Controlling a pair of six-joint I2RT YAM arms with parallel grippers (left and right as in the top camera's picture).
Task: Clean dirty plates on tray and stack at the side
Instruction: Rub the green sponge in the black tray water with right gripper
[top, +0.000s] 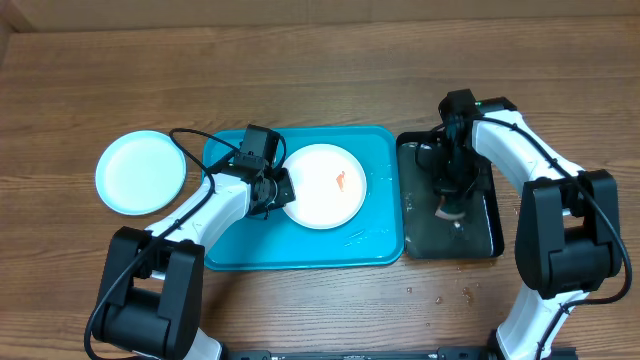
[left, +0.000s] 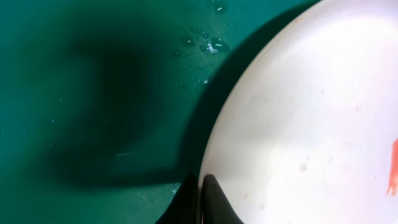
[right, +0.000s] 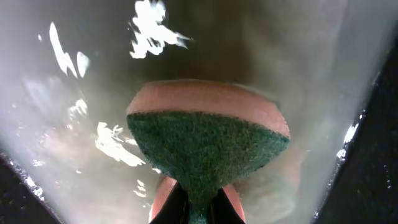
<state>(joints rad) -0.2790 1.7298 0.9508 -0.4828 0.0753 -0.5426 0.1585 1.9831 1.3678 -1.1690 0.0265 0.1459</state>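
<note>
A white plate (top: 324, 186) with a small orange-red smear lies on the turquoise tray (top: 302, 250). My left gripper (top: 283, 192) is shut on the plate's left rim; the left wrist view shows the closed fingers (left: 201, 185) pinching the white rim (left: 298, 124) over the tray floor (left: 93, 93). A light blue plate (top: 140, 171) lies on the table left of the tray. My right gripper (top: 450, 200) is shut on a green-and-pink sponge (right: 208, 146), held down in cloudy water in the black tray (top: 485, 235). The yellow-green plate is out of view.
Water drops lie on the turquoise tray near its right front (top: 360, 236) and on the table in front of the black tray (top: 440, 295). The wooden table (top: 320, 70) runs behind both trays.
</note>
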